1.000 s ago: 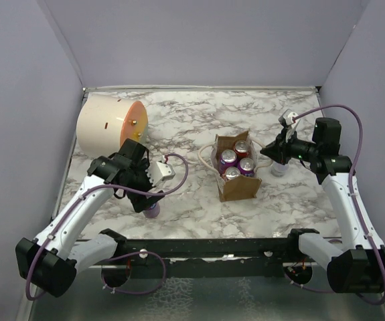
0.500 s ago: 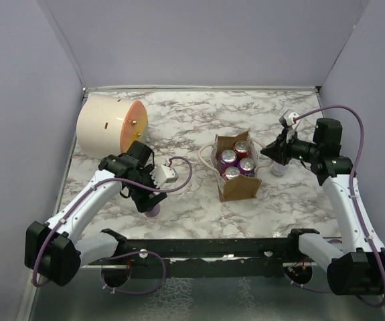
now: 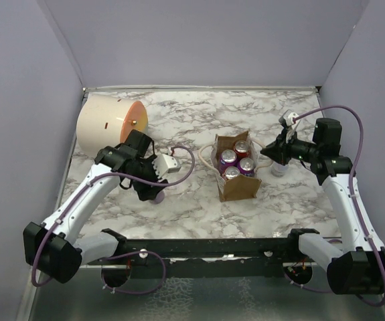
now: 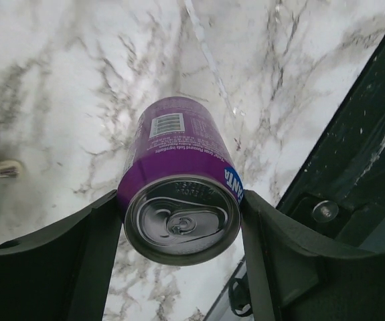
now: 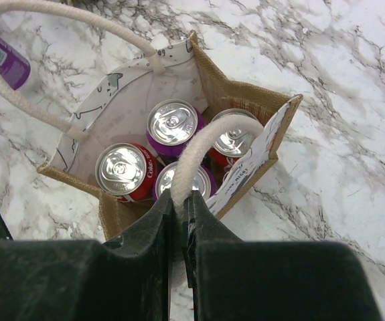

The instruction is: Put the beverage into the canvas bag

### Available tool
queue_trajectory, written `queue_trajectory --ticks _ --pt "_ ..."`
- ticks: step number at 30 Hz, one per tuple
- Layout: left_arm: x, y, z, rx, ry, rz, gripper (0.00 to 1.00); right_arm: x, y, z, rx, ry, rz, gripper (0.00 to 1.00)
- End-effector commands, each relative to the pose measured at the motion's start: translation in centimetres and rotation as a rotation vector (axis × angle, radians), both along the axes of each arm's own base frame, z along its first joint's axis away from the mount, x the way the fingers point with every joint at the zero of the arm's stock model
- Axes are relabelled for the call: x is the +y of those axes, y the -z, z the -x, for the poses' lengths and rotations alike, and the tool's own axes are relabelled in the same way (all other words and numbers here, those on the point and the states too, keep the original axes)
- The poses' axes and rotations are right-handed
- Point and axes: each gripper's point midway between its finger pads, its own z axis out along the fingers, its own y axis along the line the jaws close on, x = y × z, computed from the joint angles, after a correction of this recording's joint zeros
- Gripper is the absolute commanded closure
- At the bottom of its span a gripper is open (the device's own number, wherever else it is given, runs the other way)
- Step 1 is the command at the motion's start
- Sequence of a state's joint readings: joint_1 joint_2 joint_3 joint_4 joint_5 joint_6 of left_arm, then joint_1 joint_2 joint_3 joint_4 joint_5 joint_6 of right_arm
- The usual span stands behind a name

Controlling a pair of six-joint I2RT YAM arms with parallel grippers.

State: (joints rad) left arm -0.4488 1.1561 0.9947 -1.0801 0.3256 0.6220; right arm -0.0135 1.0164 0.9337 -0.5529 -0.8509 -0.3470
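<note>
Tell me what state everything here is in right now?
Left gripper: shut on the purple aluminium drink can.
Right gripper: shut on the white looped rope handle.
Small brown canvas bag: upright, top open.
Four drink cans: standing upright inside the bag.
Big cream cylinder with orange face: lying on its side.

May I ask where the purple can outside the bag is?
Top view: the purple can is in the left pincer, left of the canvas bag.
</note>
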Motion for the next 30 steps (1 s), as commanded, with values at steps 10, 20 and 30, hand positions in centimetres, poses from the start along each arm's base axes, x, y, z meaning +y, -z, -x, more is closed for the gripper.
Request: queue_trajectory --ticks 10,20,30 --pt "-5.4 -19.4 -11.7 -0.520 -0.104 0.295 1.00 0.2 -0.5 -0.2 -0.015 -0.039 0.013 0.70" --pt "-12.5 -27.7 -15.1 -0.561 -0.025 0.609 1.00 -0.4 -5.3 -3.0 -0.101 0.028 0.010 0.34" --pt "-20.9 -25.4 -12.5 -0.458 0.215 0.646 1.00 0.1 -5.7 -9.2 -0.099 -0.024 0.004 0.25"
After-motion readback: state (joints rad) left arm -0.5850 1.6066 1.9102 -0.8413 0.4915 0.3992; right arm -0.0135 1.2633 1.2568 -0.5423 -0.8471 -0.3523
